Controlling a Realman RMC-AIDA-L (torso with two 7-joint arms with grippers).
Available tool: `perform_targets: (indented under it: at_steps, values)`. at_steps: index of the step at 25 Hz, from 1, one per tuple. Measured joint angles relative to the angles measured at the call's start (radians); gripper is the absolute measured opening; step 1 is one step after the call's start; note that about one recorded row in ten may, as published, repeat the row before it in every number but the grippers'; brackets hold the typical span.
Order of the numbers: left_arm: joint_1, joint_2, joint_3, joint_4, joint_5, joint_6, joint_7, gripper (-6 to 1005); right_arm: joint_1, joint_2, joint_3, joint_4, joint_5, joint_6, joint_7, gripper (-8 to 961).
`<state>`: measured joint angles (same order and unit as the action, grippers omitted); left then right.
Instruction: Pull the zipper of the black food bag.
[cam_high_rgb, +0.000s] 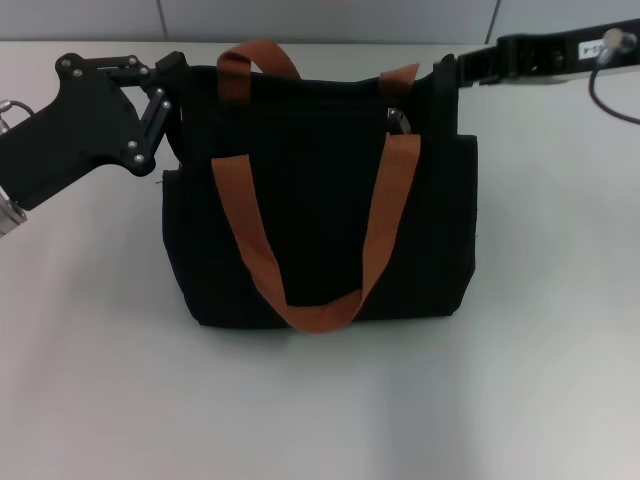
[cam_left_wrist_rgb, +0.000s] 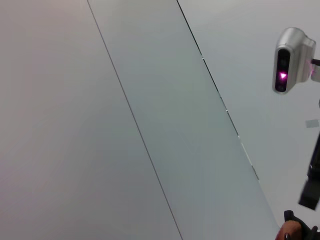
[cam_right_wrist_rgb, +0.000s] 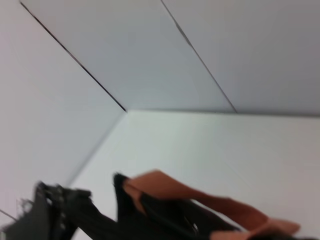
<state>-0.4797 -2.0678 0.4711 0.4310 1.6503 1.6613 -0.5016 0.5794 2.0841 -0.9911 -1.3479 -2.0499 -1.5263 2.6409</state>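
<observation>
Presently the left gripper is pressed at the black food bag top corner, jaws closed; right gripper likewise pressed at a top corner, its jaws' state not discernible. The zipper may be missed, bag dragged.

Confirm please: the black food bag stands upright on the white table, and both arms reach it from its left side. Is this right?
Not quite. The head view shows the black food bag upright on the table, but the left gripper is at its left top corner and the right gripper at its right.
</observation>
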Motion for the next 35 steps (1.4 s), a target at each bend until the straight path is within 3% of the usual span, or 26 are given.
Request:
perform_targets:
  at_steps: [8, 12, 15, 21, 27, 33, 35]
  values:
    - [0.003, 0.000, 0.000, 0.000, 0.000, 0.001, -0.003, 91, -0.048, -0.007, 0.055, 0.112, 0.218, -0.010, -0.270, 285]
    - [0.004, -0.002, 0.000, -0.001, 0.000, 0.001, -0.007, 101, -0.053, -0.034, 0.063, 0.304, 0.394, -0.102, -0.602, 457]
    - [0.005, -0.002, 0.000, -0.001, 0.000, 0.000, -0.009, 108, -0.051, -0.037, 0.065, 0.365, 0.437, -0.157, -0.738, 596]
    - [0.004, -0.002, 0.000, -0.004, 0.001, -0.001, -0.011, 122, -0.066, -0.031, 0.063, 0.462, 0.460, -0.303, -1.060, 710]
    - [0.004, -0.002, 0.000, -0.019, 0.000, -0.008, -0.036, 137, -0.111, -0.032, 0.055, 0.603, 0.409, -0.361, -1.326, 719]
    - [0.008, 0.005, 0.012, 0.008, 0.002, 0.000, -0.125, 151, -0.132, -0.017, 0.063, 0.651, 0.281, -0.350, -1.384, 727]
    - [0.008, 0.005, 0.012, 0.008, 0.002, 0.000, -0.125, 215, -0.132, -0.012, 0.063, 0.664, 0.274, -0.341, -1.394, 730]
